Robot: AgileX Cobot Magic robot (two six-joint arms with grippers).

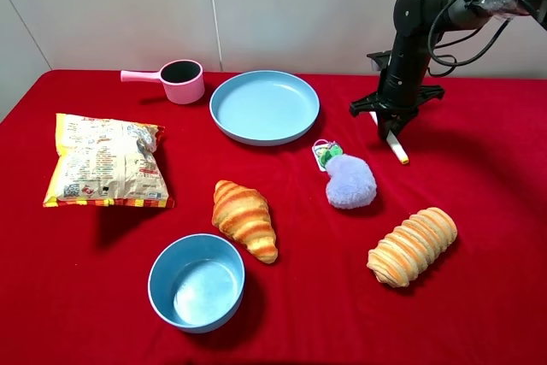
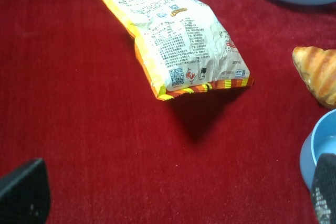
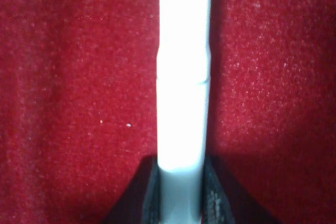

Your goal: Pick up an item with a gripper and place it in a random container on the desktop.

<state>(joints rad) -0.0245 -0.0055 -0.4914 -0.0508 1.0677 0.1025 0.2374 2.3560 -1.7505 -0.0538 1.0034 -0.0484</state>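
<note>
The cream-white stick [image 1: 396,148] lies slanted on the red desktop [image 1: 487,185], to the right of the wide light-blue plate [image 1: 265,107]. Its yellow-orange tip points toward the front. My right gripper [image 1: 389,129] reaches straight down onto the stick's middle. In the right wrist view the stick [image 3: 184,77] runs between the two dark fingers [image 3: 143,195], which press on both its sides. My left gripper [image 2: 173,203] is open and empty over the cloth near the snack bag [image 2: 178,40]; its arm is out of the exterior high view.
A pink handled cup [image 1: 179,81] stands left of the plate. A snack bag [image 1: 107,160] lies at the left. A smaller blue bowl [image 1: 197,281], a croissant [image 1: 245,218], a purple plush [image 1: 349,179] and a long striped bread [image 1: 412,246] lie in front.
</note>
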